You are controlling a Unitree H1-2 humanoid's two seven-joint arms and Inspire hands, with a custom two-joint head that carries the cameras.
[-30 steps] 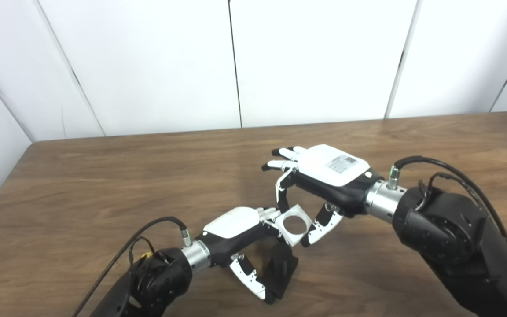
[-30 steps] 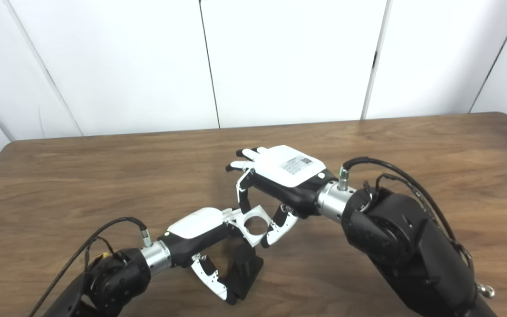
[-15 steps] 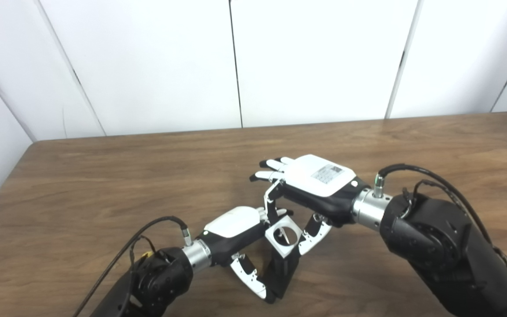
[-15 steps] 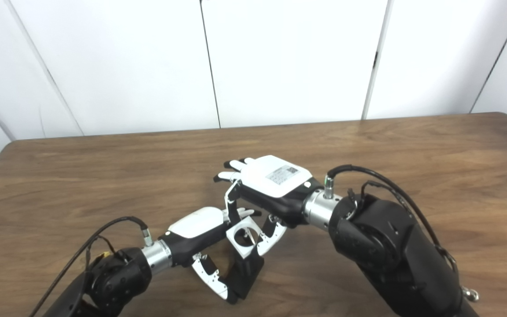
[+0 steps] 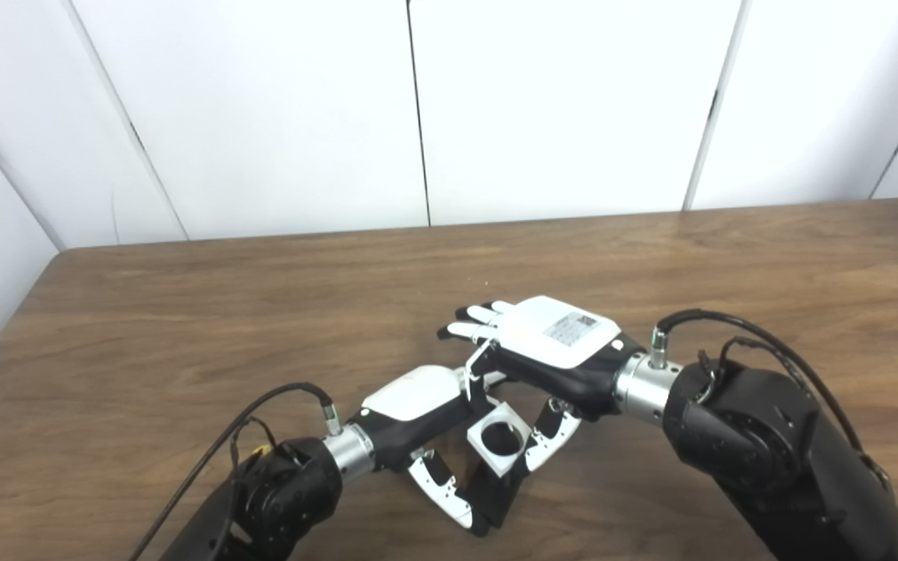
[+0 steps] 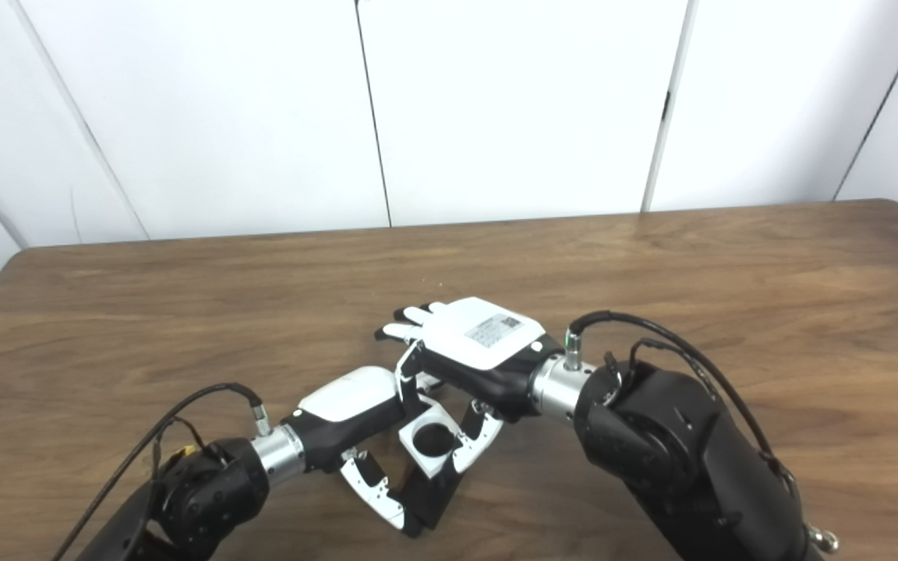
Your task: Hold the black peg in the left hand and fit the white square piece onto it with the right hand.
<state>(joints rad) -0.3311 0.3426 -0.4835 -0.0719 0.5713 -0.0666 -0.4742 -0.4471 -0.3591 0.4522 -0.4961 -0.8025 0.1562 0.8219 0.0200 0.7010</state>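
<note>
You see from two head cameras, side by side, looking down at the table (image 5: 184,312); both share its far edge and near middle.

I see the white square piece (image 5: 501,446), a flat block with a round hole, tilted, sitting on top of the black peg (image 5: 498,499). Dark peg top fills the hole. The peg's black base stands low, near the counter (image 5: 184,327) front edge, mostly hidden.

White square piece (image 5: 500,447), black peg (image 5: 496,499), brown table (image 5: 184,312).
</note>
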